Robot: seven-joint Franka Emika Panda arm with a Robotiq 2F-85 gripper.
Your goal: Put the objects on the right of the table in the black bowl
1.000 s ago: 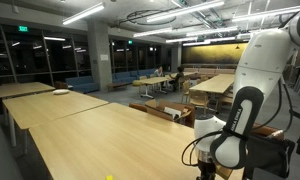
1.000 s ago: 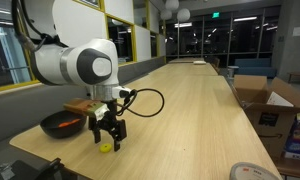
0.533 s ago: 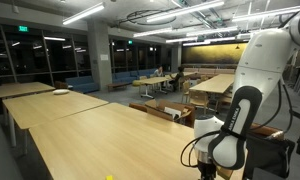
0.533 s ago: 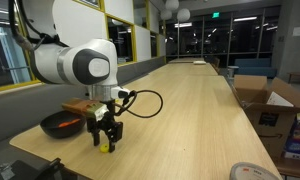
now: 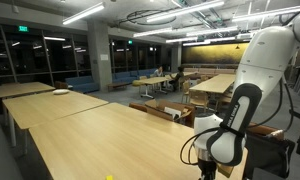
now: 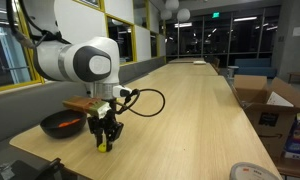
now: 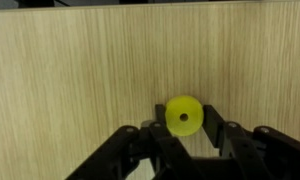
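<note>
A small yellow-green disc [image 7: 183, 115] with a hole in its middle lies on the pale wood table [image 7: 80, 70]. My gripper [image 7: 183, 117] is shut on it, with one black finger against each side. In an exterior view the gripper [image 6: 103, 143] stands straight down at the table's near end. It is just right of the black bowl [image 6: 62, 124], whose inside looks reddish. An orange-brown shape [image 6: 80, 103] shows on the gripper, above the bowl, too small to make out. In an exterior view the bowl and disc are out of the frame.
Open cardboard boxes [image 6: 267, 100] stand off the table's far side, and a white round thing [image 6: 252, 172] lies near the corner. The table's near edge [image 6: 50, 150] runs close below the bowl. A white dish [image 5: 60, 92] sits on a far table.
The jaws have gone from open to shut on the yellow-green disc, and the gripper has sunk slightly toward the table.
</note>
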